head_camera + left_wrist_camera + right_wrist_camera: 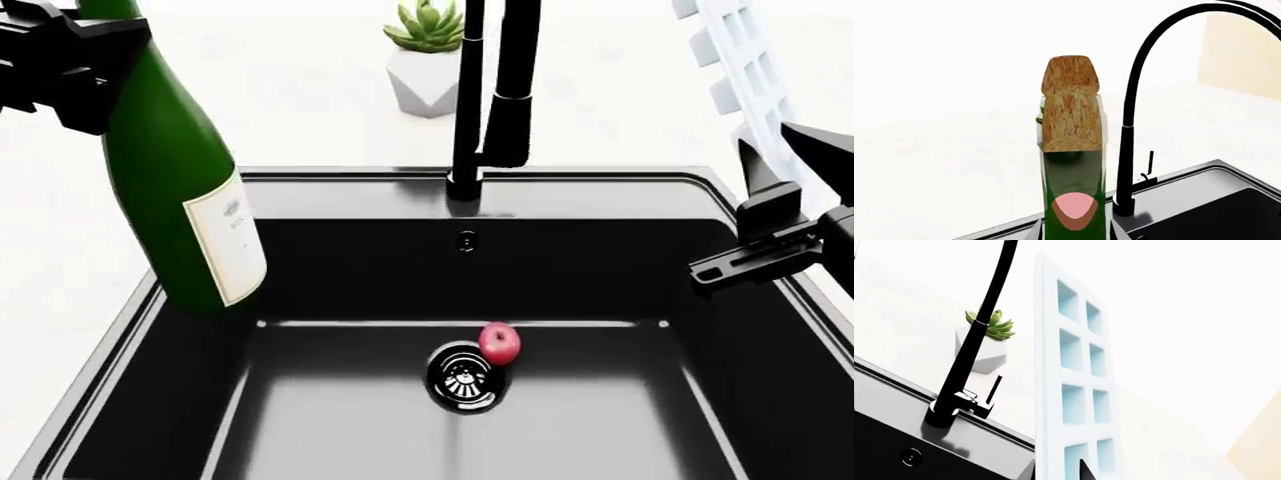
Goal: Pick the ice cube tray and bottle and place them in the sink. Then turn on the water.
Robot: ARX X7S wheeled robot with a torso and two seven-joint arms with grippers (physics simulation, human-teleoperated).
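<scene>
The dark green bottle (187, 190) hangs tilted over the left side of the black sink (601, 270), label facing right. My left gripper (80, 50) is shut on its neck. In the left wrist view the cork-topped bottle (1074, 175) fills the gap between the fingers of the left gripper (1075, 225). The white ice cube tray (747, 80) stands on end above the sink's right rim, with my right gripper (778, 160) shut on its lower end. In the right wrist view the tray (1081, 365) shows pale-blue cells, with the right gripper (1057, 462) closed on it.
A tall black faucet (487, 100) rises from the sink's back rim, with a small lever (991, 395) beside it. A red fruit (499, 343) lies next to the round drain (465, 378). A succulent in a white pot (427, 60) stands on the counter behind.
</scene>
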